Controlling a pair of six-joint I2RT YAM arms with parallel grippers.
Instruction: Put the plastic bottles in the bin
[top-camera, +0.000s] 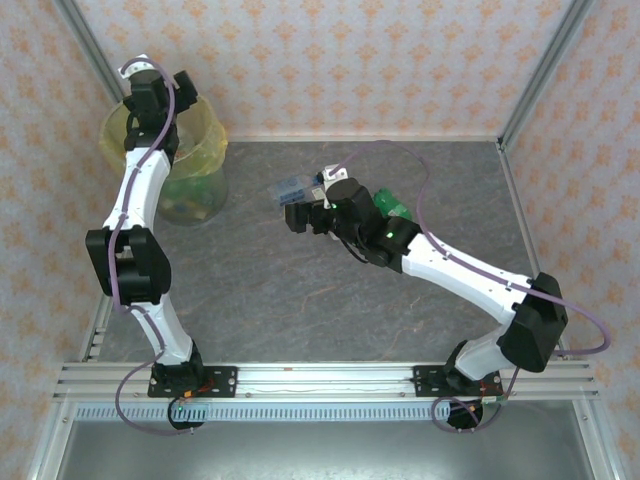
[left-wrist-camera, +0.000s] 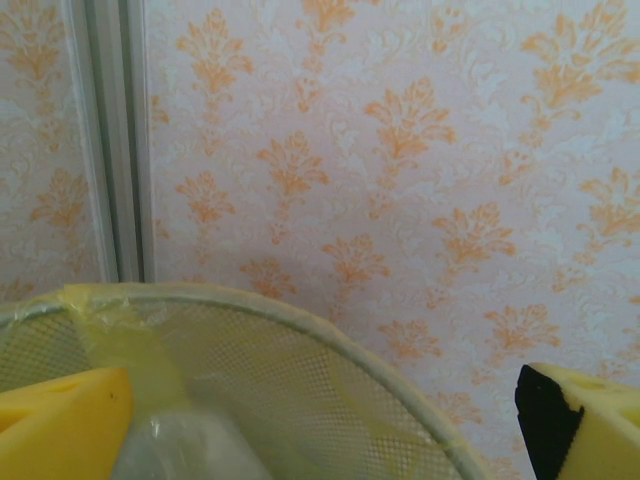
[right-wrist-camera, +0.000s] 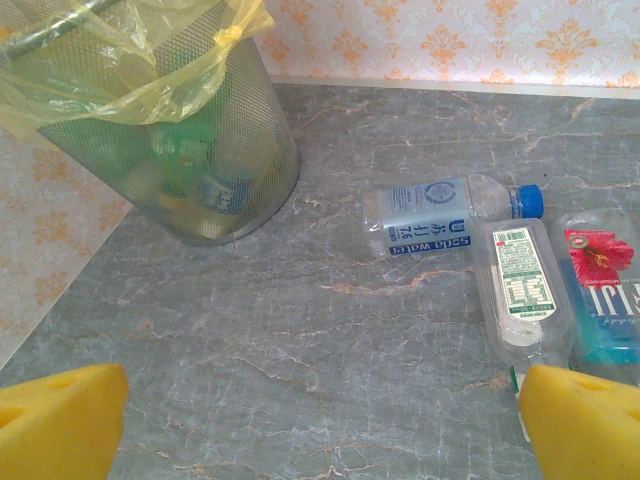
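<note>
Plastic bottles (right-wrist-camera: 430, 220) near round mesh bin (right-wrist-camera: 252, 150)

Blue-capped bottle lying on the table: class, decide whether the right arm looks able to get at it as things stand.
Probably yes. The right gripper is open with bare table between it and the blue-capped bottle; nothing lies on top. A second bottle close beside it may crowd one finger.

Bright, even, diffuse light; no hard shadows.
Faint soft shading beneath the arms on the grey table (top-camera: 280, 300); mild sheen on the liner of the bin (right-wrist-camera: 230, 170); wrist views slightly soft, yellow fingertips (right-wrist-camera: 60, 415) blurred at lower corners; wallpaper washed pale.
</note>
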